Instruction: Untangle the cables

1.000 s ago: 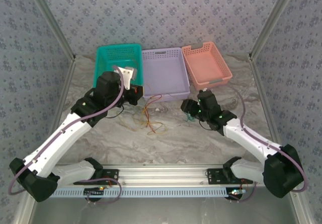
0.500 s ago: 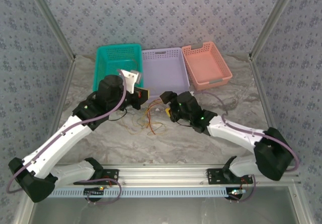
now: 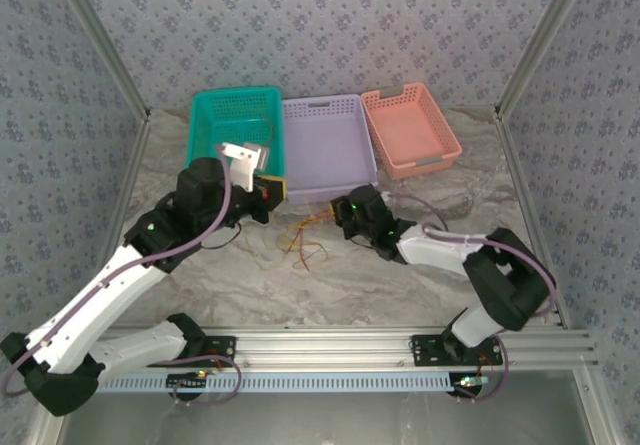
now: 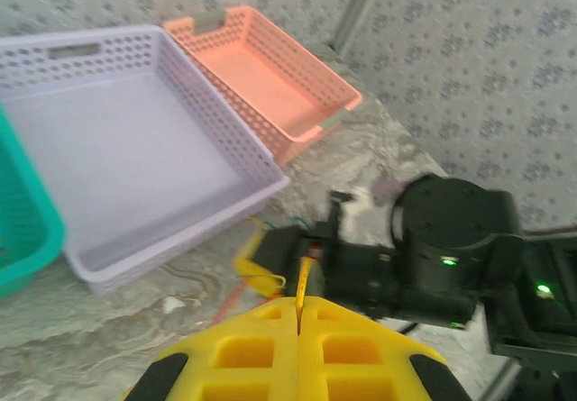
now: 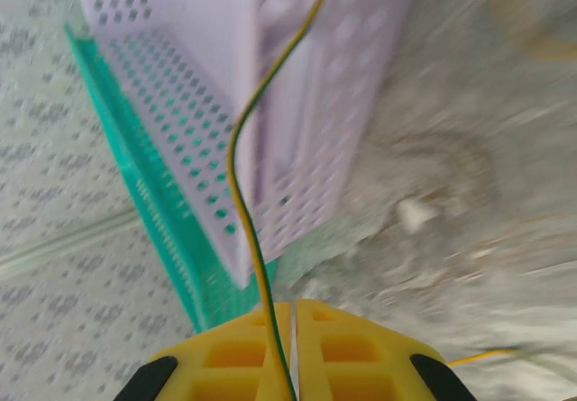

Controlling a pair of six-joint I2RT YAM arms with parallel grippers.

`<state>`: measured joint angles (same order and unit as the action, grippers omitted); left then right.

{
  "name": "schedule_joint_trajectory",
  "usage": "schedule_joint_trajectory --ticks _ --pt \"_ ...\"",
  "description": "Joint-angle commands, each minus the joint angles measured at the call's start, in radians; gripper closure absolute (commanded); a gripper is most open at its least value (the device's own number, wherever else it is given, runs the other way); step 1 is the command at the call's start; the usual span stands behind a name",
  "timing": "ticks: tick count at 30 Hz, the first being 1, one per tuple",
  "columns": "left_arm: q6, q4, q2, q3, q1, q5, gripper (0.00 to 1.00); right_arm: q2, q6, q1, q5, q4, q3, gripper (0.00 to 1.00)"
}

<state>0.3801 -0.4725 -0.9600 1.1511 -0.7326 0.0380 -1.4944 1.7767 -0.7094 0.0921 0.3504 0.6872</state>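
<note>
The left gripper (image 4: 297, 304) clamps an orange strand (image 4: 305, 277) just before the purple basket (image 3: 325, 145). The cables (image 3: 300, 242) lie in front of that basket. The right gripper (image 5: 293, 315) pinches a green-yellow strand (image 5: 236, 176) beside it.

Left basket (image 3: 235, 115), middle basket (image 3: 325, 145) and right basket (image 3: 410, 125) sit abreast at the table's (image 3: 380, 285) back. The cables (image 3: 303, 243) lie on the table before the middle basket.
</note>
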Motion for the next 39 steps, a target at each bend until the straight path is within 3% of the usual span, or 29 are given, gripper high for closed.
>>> schedule_joint_trajectory --ticks 1,9,16,25,34,39 --pt "0.028 -0.039 0.078 0.037 0.066 -0.134 1.0 0.158 -0.074 0.088 0.078 -0.136 -0.113 1.0" --pt "0.048 -0.108 0.097 0.08 0.21 -0.161 1.0 0.505 -0.35 0.4 0.037 -0.554 -0.154 1.0" --pt "0.048 -0.194 0.086 0.174 0.271 -0.251 1.0 0.547 -0.476 0.606 -0.035 -0.656 -0.188 1.0" --pt "0.043 -0.229 0.071 0.208 0.305 -0.206 1.0 0.491 -0.542 0.665 -0.062 -0.619 -0.207 1.0" --pt "0.047 -0.345 0.029 0.324 0.364 -0.397 1.0 0.353 -0.636 0.785 -0.118 -0.587 -0.173 1.0" --pt "0.031 -0.285 0.009 0.314 0.392 -0.173 1.0 0.315 -0.678 0.792 -0.151 -0.597 -0.114 1.0"
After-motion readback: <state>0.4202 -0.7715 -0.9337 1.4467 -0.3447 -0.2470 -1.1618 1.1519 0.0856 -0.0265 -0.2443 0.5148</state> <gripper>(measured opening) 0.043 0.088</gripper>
